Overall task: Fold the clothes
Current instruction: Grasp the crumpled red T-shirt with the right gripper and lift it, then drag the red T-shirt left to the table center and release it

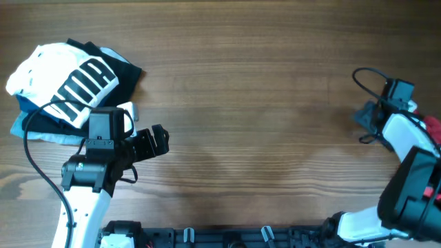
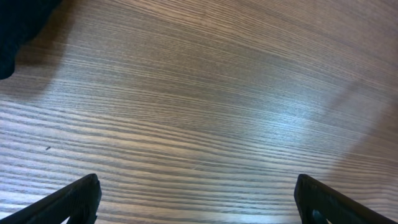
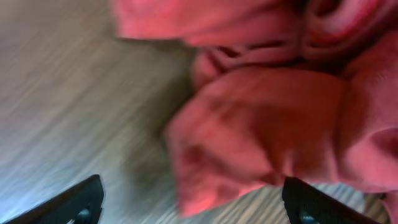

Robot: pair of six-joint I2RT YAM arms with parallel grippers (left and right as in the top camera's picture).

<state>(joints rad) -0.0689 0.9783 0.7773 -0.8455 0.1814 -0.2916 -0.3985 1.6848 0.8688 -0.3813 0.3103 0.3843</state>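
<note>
The clothes are a crumpled red T-shirt (image 3: 273, 106) that fills the upper right of the right wrist view; only a red sliver (image 1: 433, 127) shows at the table's right edge in the overhead view. My right gripper (image 3: 193, 194) hangs just over it, open, its fingers wide apart with a hanging lobe of the red cloth between them and wood grain below. No lettering or tag shows. My left gripper (image 1: 160, 141) is at the left of the table, open over bare wood (image 2: 198, 186), holding nothing.
A pile lies at the back left: a white garment with black stripes (image 1: 76, 76) on top of a black one (image 1: 125, 69) and a light blue one (image 1: 27, 128). The right arm's cable (image 1: 365, 77) loops above its wrist. The arm bases line the front edge.
</note>
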